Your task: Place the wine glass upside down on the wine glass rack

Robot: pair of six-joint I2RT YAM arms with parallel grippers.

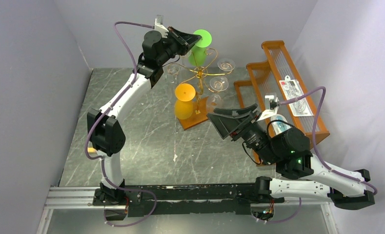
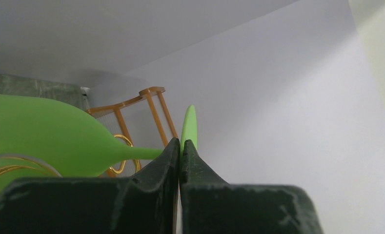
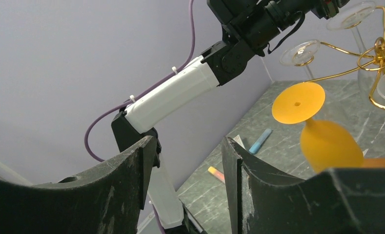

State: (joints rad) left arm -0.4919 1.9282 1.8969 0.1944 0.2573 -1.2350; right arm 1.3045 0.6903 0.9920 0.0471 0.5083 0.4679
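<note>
Left wrist: left gripper (image 2: 180, 147) tight on wine glass (image 2: 49, 131) (green) foot

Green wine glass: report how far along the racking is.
Done: an orange glass and clear glasses are foot-up on the wine glass rack. In hand: the left claw is shut on the green wine glass by its foot, inverted at the rack's top. Left: seat it on a scroll arm and release; whether it has caught is unclear. The right claw is open, empty.

Lab test cell, plain walls (image 1: 29, 58)
</note>
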